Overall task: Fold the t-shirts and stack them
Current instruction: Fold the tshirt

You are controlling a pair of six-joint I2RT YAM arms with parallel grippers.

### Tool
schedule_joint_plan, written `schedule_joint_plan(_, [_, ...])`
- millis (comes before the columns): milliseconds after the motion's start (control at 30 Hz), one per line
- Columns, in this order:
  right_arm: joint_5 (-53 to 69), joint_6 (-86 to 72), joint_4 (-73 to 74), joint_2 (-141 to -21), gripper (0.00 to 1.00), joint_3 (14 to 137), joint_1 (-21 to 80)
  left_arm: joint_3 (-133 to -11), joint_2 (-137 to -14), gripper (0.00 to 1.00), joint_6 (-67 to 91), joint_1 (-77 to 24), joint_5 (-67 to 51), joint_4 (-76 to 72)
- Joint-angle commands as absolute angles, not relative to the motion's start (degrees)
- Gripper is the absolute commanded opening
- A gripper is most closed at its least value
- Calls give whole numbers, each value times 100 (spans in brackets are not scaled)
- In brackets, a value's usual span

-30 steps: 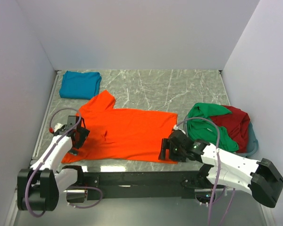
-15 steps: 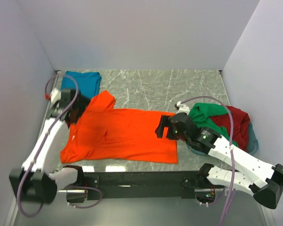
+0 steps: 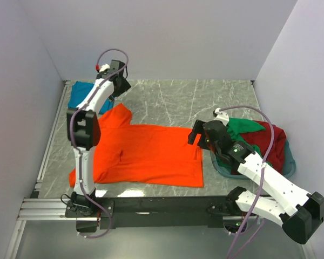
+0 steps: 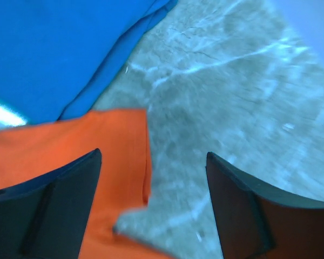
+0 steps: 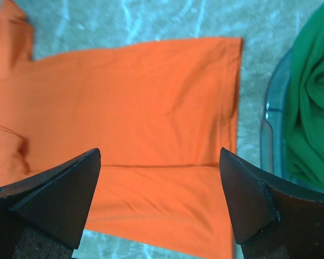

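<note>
The orange t-shirt [image 3: 146, 154] lay flat mid-table, long axis left to right, hem rightward; the right gripper [image 3: 197, 135] hovered spread and empty over the hem's far corner; the left gripper [image 3: 117, 85], also spread, hung above the far sleeve [image 3: 117, 114], beside the teal t-shirt [image 3: 85, 98].

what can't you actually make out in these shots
- Top view: dark red t-shirt mostly covered by green t-shirt and the right arm's cable.
- Top view: teal t-shirt partly behind the left arm; in the left wrist view the frame edge cuts it off.
- Top view: basket shows only its rim.
- Left wrist view: blurred, cloth detail lost.
</note>
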State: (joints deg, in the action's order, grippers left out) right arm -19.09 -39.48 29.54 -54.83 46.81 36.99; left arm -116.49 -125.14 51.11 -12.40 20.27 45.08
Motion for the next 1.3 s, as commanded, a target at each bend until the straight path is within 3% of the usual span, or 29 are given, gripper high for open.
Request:
schedule_joint_plan(0, [-1863,-3832,2760,-5493,96,4483,3586,-12558,-13138,80,4694,-1274,2101,5151])
schedule_joint_plan(367, [-1679,-3735,2540,-5467,96,4052,3296,-12542,-13887,62,4763,-1310,2153,4904])
schedule_joint_plan(600, [-1696,-3656,2558,-5502,96,4025,3199,-12682,-14247,45,4887,-1318,2399,5176])
schedule_joint_plan(833, [-1687,-3691,2531,-5467,96,3946,3147,-12630,-14405,45,5010,-1318,2777,5396])
schedule_joint_plan(867, [-1714,-3700,2531,-5475,96,3955,3146,-12647,-14431,42,5001,-1318,2795,5423])
schedule_joint_plan(967, [-1775,-3709,2505,-5537,96,4051,3103,-12630,-14423,21,4948,-1318,2769,5423])
schedule_joint_plan(1000, [-1836,-3726,2487,-5624,96,4095,3111,-12604,-14397,8,4940,-1318,2734,5397])
schedule_joint_plan(1033, [-1880,-3735,2461,-5686,96,4157,3103,-12586,-14353,0,4931,-1318,2733,5379])
schedule_joint_plan(1267, [-2206,-3841,2663,-6906,92,5316,2971,-12235,-13616,0,4834,-1318,2742,5010])
